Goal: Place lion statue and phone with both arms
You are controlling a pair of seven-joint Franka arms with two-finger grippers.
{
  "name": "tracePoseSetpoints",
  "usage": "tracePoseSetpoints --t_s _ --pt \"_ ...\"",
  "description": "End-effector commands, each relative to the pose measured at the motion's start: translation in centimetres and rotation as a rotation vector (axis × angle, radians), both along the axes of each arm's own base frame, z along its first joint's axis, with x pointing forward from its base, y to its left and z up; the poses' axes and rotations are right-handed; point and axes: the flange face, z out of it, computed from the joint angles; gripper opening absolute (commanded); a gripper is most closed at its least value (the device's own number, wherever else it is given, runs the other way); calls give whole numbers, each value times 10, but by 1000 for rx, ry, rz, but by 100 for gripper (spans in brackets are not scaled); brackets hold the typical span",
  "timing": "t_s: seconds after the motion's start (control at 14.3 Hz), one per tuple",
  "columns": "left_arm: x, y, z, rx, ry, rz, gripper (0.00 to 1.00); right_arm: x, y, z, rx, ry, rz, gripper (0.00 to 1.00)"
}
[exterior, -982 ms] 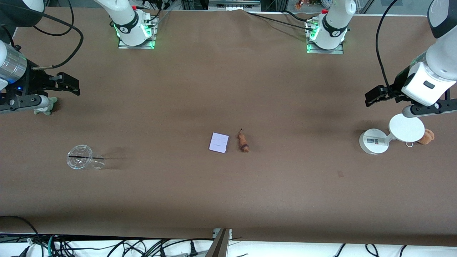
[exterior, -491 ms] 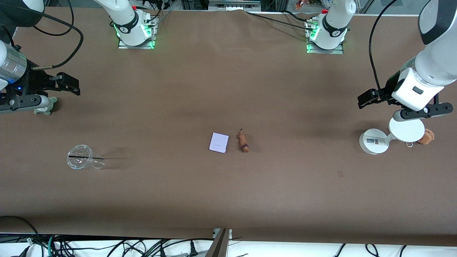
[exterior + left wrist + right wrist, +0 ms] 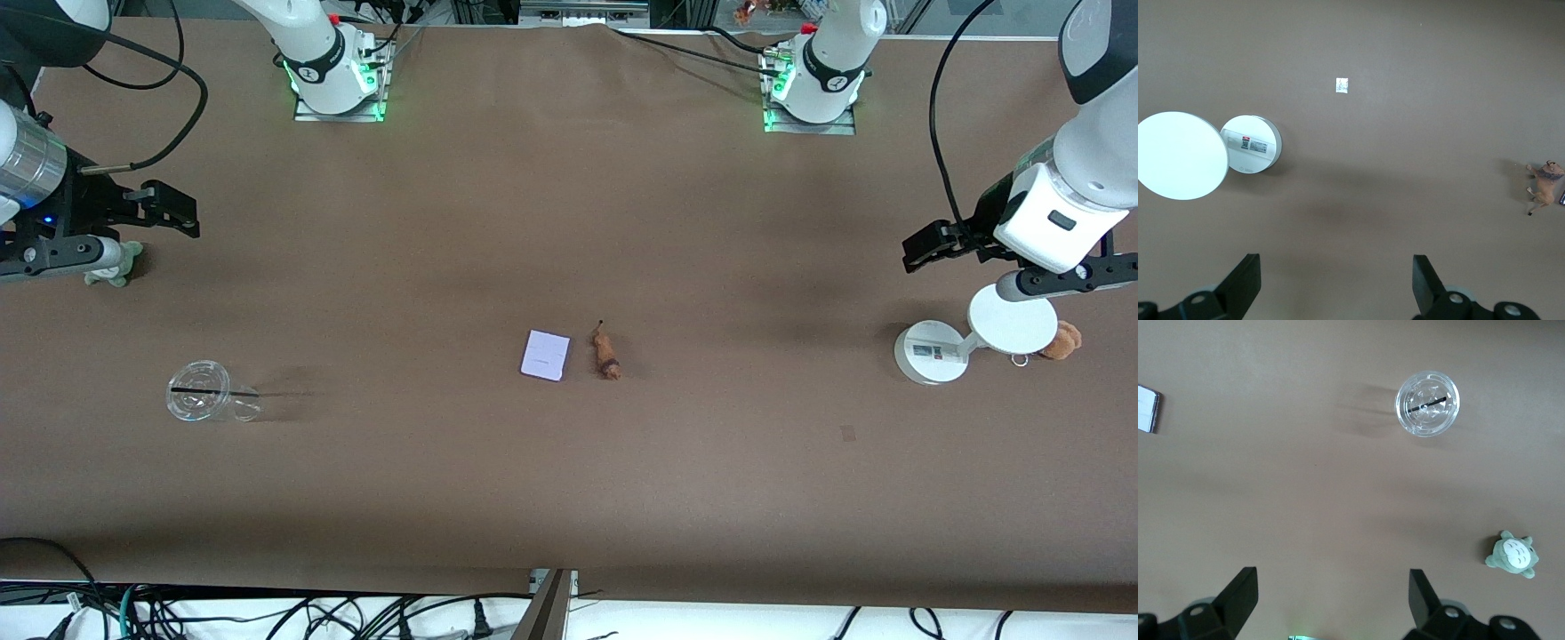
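The lion statue (image 3: 607, 356), a tiny orange-brown figurine with a dark band, lies at the table's middle. The phone (image 3: 545, 355), a pale flat slab, lies right beside it toward the right arm's end. My left gripper (image 3: 926, 242) hangs open and empty over bare table at the left arm's end, beside the white stand. In the left wrist view its jaws (image 3: 1337, 280) stand wide apart and the lion (image 3: 1543, 187) shows far off. My right gripper (image 3: 178, 209) is open and empty at the right arm's end. Its wrist view (image 3: 1331, 597) shows the phone's (image 3: 1147, 409) edge.
A white two-disc stand (image 3: 933, 352) and a brown plush toy (image 3: 1062, 340) sit under the left arm. A clear cup (image 3: 203, 400) and a grey-green plush (image 3: 116, 267) sit at the right arm's end. A small scrap (image 3: 847, 433) lies on the table.
The left arm swung a little toward the table's middle, then back toward its own end. The right arm, the lion and the phone have not moved.
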Motion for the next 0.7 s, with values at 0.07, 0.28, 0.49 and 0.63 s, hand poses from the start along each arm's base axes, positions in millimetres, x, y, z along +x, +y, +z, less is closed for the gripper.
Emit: tracePoseSetpoints --t_s 0.07,0.28,0.49,0.63 --pt "1 1 -1 -12 17 -19 100 2 0 5 -4 -6 -1 100" --pt "1 3 -1 -12 19 -16 100 2 0 6 -4 -7 -2 100" --pt "1 1 -1 -15 19 -19 100 2 0 6 -4 -7 -2 100" --pt "1 1 -2 -15 22 -19 100 2 0 5 -4 -6 -1 100"
